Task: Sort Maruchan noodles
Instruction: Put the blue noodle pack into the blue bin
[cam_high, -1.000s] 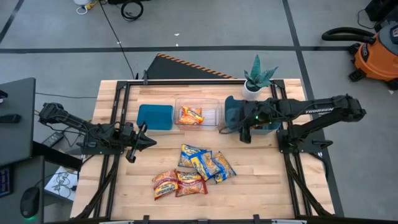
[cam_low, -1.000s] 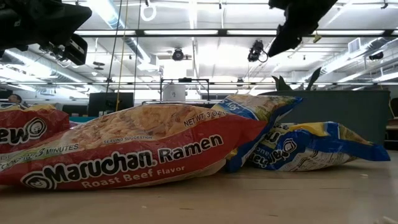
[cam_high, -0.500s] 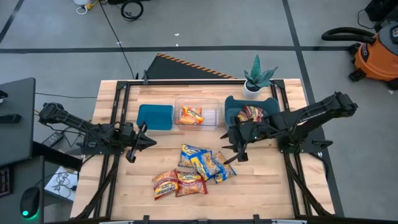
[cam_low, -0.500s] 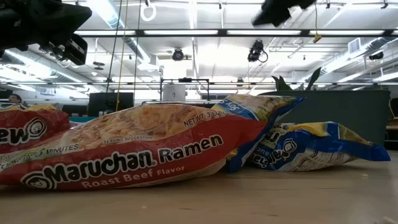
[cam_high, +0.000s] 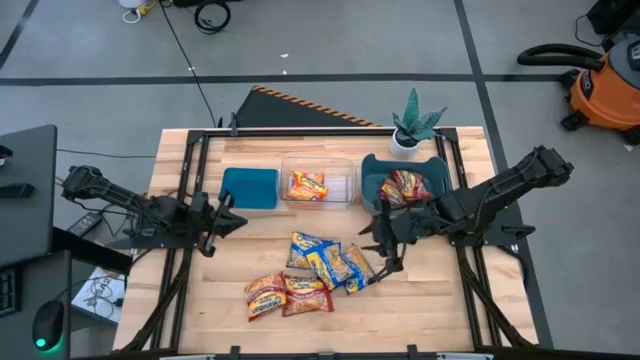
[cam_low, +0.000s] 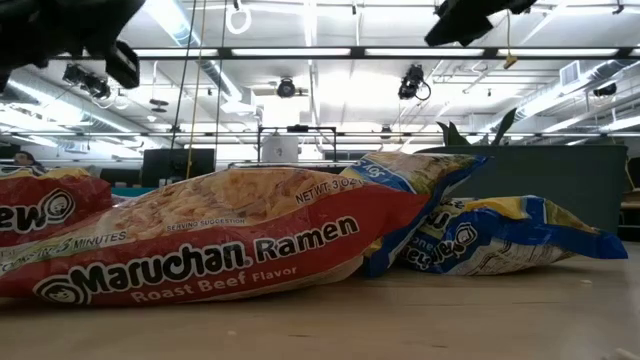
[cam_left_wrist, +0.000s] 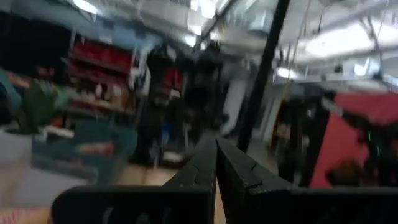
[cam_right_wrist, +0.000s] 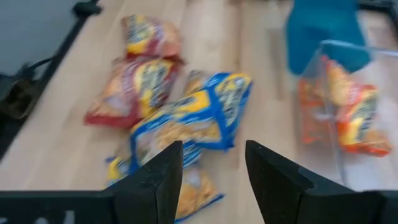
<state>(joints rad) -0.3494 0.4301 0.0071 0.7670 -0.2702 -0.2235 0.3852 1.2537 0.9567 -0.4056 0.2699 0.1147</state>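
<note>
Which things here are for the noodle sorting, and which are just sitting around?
For the job:
- crinkly blue-and-yellow ramen packets
- red and orange ramen packets
- orange packet in the clear plastic bin
- red packets in the right-hand teal bin
- empty left-hand teal bin
- open right hand

Just there:
- potted green plant
- orange shop vacuum

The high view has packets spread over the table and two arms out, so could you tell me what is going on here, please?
The robot is sorting crinkly plastic ramen packets into bins. The right gripper hangs open and empty beside the blue-and-yellow packets in the loose pile, likely about to pick one. Two red packets lie in the right teal bin and an orange packet in the clear plastic bin. The left teal bin looks empty. Two red-and-orange packets wait nearer the front edge. The left gripper waits at the table's left side, shut.
</note>
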